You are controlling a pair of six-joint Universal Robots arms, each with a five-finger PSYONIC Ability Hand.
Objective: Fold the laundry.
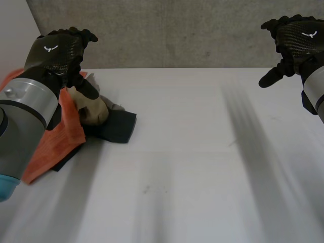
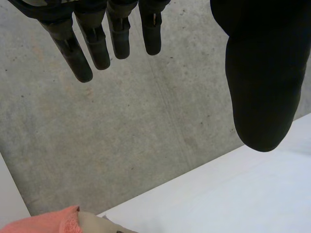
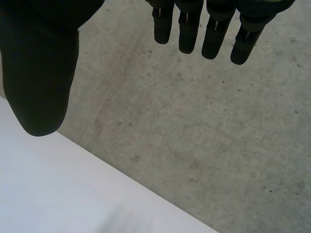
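Note:
A heap of laundry lies at the table's far left: an orange towel [image 1: 55, 136], a beige piece [image 1: 90, 109] sticking out from under it and a black cloth [image 1: 117, 127] beside it. My left hand [image 1: 55, 53] hangs above the heap, raised off the table, fingers [image 2: 80, 53] straight and apart from the thumb, holding nothing. A bit of the orange towel [image 2: 43, 223] and the beige piece [image 2: 97, 224] lies below it. My right hand [image 1: 293, 40] is raised at the far right, fingers [image 3: 214, 34] straight, empty.
The white table [image 1: 192, 167] stretches wide and bare in front and to the right of the heap. A grey concrete wall [image 1: 177, 30] stands right behind the table's far edge.

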